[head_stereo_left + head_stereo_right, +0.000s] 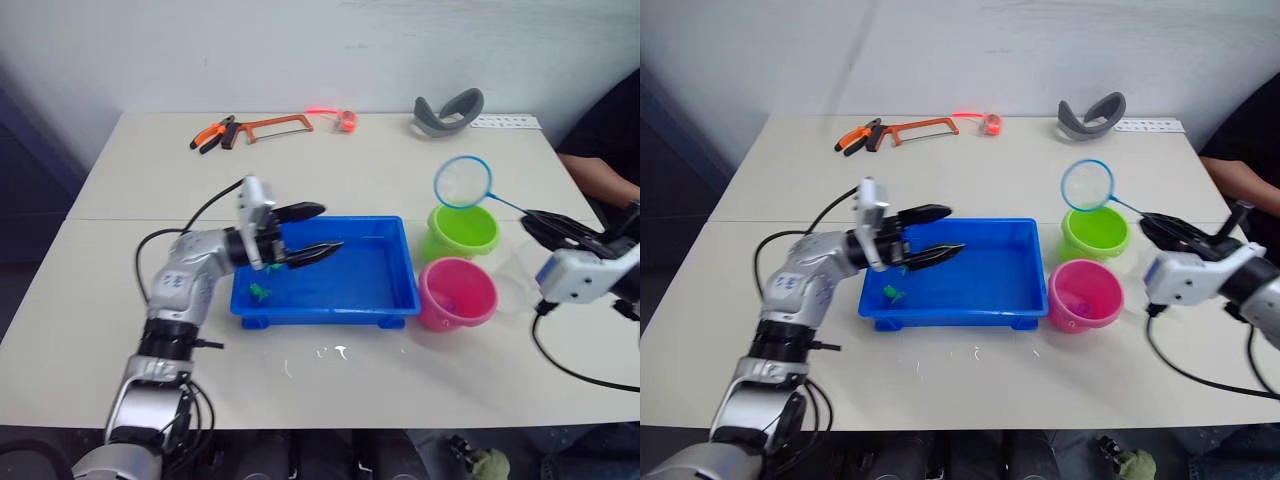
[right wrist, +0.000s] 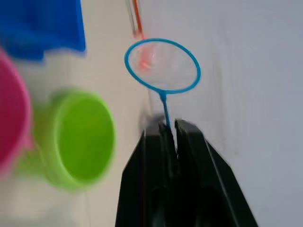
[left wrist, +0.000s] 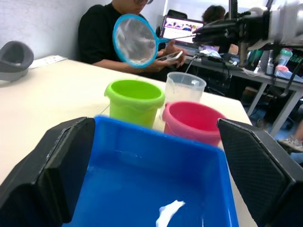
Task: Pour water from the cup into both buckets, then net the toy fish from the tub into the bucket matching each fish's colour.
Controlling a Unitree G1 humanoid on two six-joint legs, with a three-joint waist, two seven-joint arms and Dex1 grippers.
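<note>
**A:** What stage is this, working from the big things down?

**B:** Netting, I'd judge. On the table (image 1: 400, 190) the blue tub (image 1: 365, 280) sits mid-scene, with the lime green bucket (image 1: 460, 232) and the pink bucket (image 1: 457, 293) just beside its right end. The clear cup (image 3: 184, 87) stands to the right of those two, set down, so pouring looks finished, though I can't make out water levels.

**A:** And the arms?

**B:** The left end effector (image 1: 305, 233) hangs over the tub's left part, its fingers spread wide, empty. The right end effector (image 2: 169, 130) has its fingers pressed together on the thin handle of the net (image 1: 462, 181), whose blue hoop is raised above the green bucket's far rim.

**A:** Fish?

**B:** One green toy fish (image 1: 260, 291) lies in the tub's near-left corner. Something small and darker shows inside the pink bucket, possibly a fish; too small to say.

**A:** Next move?

**B:** Probably swing the net leftward across the tub, dip the hoop low beside that green fish without striking the left fingers, scoop under it, then carry it level to the green bucket.
</note>
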